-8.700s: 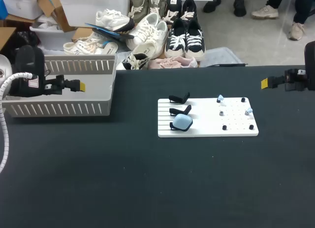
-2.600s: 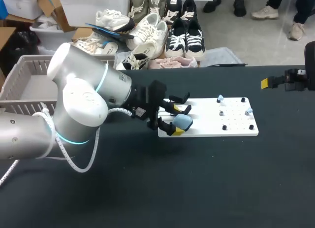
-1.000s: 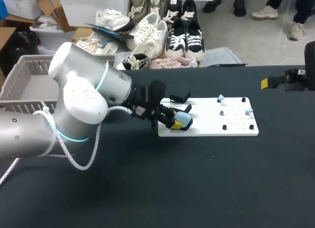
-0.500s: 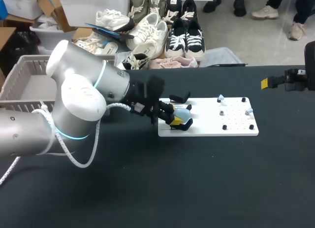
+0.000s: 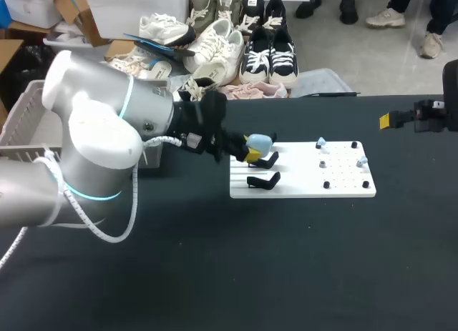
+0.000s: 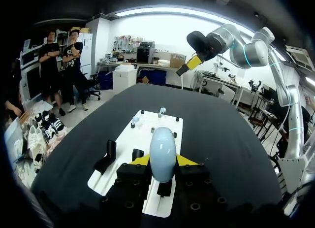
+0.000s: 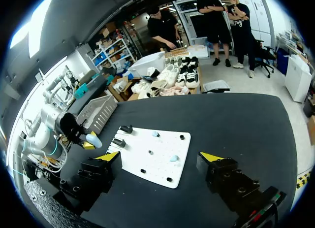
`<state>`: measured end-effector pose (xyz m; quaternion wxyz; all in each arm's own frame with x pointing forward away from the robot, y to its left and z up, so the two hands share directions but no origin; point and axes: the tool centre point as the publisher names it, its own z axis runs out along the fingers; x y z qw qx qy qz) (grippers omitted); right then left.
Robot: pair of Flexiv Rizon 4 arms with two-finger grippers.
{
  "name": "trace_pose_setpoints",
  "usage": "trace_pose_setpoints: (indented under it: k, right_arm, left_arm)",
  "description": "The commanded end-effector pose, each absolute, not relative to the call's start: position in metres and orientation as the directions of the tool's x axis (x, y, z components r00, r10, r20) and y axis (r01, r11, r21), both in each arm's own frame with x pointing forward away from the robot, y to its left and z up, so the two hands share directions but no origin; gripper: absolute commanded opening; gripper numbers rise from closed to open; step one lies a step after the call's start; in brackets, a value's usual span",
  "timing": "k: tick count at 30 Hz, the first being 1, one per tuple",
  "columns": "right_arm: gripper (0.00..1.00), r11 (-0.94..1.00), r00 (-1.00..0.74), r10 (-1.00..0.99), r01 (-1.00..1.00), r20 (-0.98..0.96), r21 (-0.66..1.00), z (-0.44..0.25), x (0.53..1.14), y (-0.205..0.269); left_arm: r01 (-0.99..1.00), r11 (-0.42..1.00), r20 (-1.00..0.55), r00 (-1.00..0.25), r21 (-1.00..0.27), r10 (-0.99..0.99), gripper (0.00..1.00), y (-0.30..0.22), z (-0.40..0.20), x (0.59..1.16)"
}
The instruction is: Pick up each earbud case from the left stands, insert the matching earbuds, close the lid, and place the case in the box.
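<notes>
Grip first: the left gripper (image 6: pixel 162 161) is clamped on the pale blue earbud case (image 6: pixel 162 150), with a yellow tip pressing each side of its lower part. The rounded top stands proud of the fingers. In the head view the case hangs in the air over the far-left corner of the white board (image 5: pixel 343 189), just above the black stands (image 5: pixel 263 180), which look empty.

The case is smooth and egg-like, and it is pinched low. My worry is that it will pivot or squirt out of the fingers if the arm swings or tilts quickly. A drop from there would land on the stands or roll off across the black table (image 5: pixel 215 274).

Its lid looks closed, though the seam is too small to tell. Opening it calls for the right gripper (image 7: pixel 161 157), which sits well apart at the far right — fingers spread wide, holding nothing. Prying against so small a pinch could twist the case loose.

The earbuds (image 5: pixel 361 161) are tiny and perch on the right part of the board, so a careless approach might knock them over.

The box (image 5: pixel 21 109) waits at the far left, and a hasty sweep could clip its wall.
</notes>
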<state>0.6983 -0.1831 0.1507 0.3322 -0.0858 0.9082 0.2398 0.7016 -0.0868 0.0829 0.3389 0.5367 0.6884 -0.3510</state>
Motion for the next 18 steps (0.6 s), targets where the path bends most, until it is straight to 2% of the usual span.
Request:
trace_pose_setpoints:
  k: [1, 10, 18]
  right_arm:
    - [1.00, 0.868, -0.765, 0.002, -0.319, -0.644, 0.381, 0.150, 0.699, -0.184]
    - [1.00, 0.828, -0.757, -0.066, -0.405, -0.650, 0.388, 0.150, 0.697, -0.168]
    - [1.00, 0.769, -0.763, -0.157, -0.493, -0.627, 0.407, 0.143, 0.685, -0.146]
  left_arm:
    - [0.976, 0.191, -0.849, -0.187, -0.103, 0.495, 0.00, -0.091, 0.097, 0.698]
    - [0.980, 0.184, -0.858, -0.162, -0.080, 0.487, 0.00, -0.121, 0.112, 0.704]
    - [0.995, 0.096, -0.830, -0.048, 0.007, 0.556, 0.00, -0.146, 0.108, 0.707]
